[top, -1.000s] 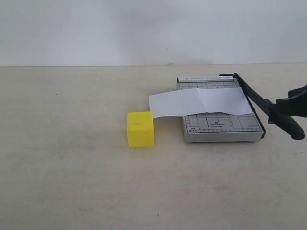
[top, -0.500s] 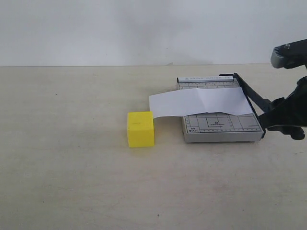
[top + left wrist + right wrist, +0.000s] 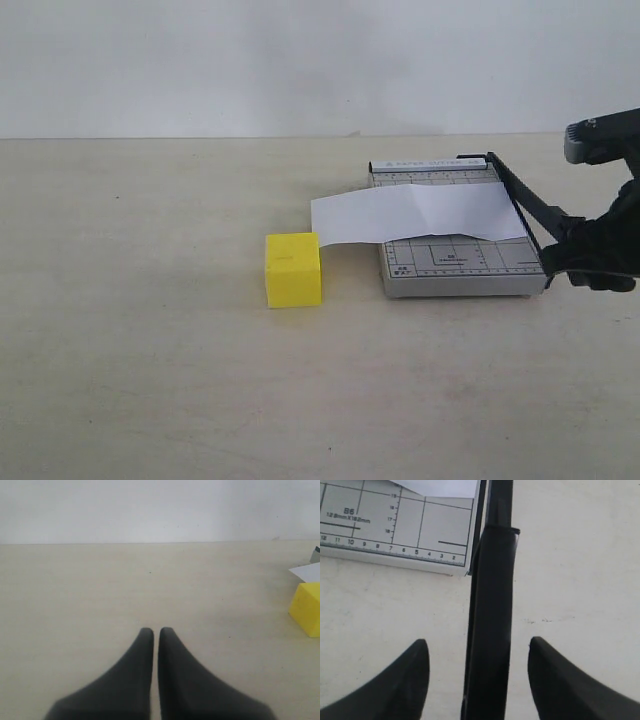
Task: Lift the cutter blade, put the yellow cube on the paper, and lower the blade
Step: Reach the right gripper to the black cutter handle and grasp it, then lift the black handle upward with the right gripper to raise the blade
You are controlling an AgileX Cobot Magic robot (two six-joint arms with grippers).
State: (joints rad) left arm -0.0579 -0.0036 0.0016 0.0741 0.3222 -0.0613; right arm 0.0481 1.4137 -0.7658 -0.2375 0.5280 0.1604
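Note:
The grey gridded cutter board (image 3: 455,262) lies right of centre, with the white paper (image 3: 420,213) across it and hanging off its left side. Its black cutter blade (image 3: 525,200) runs down the board's right edge. My right gripper (image 3: 476,647) is open and straddles the blade's thick handle (image 3: 492,620), with a gap on both sides. The right gripper (image 3: 590,262) shows at the board's near right corner. The yellow cube (image 3: 293,269) rests on the table left of the board. It also shows as the yellow cube (image 3: 306,608) far off to one side of my shut left gripper (image 3: 152,630).
A pale wall rises behind the beige table (image 3: 150,380). The right arm's black gripper shows to the right of the board.
The right gripper came down and leftward over the blade handle, and now covers the handle end in the exterior view. Cube, paper and board have not moved.

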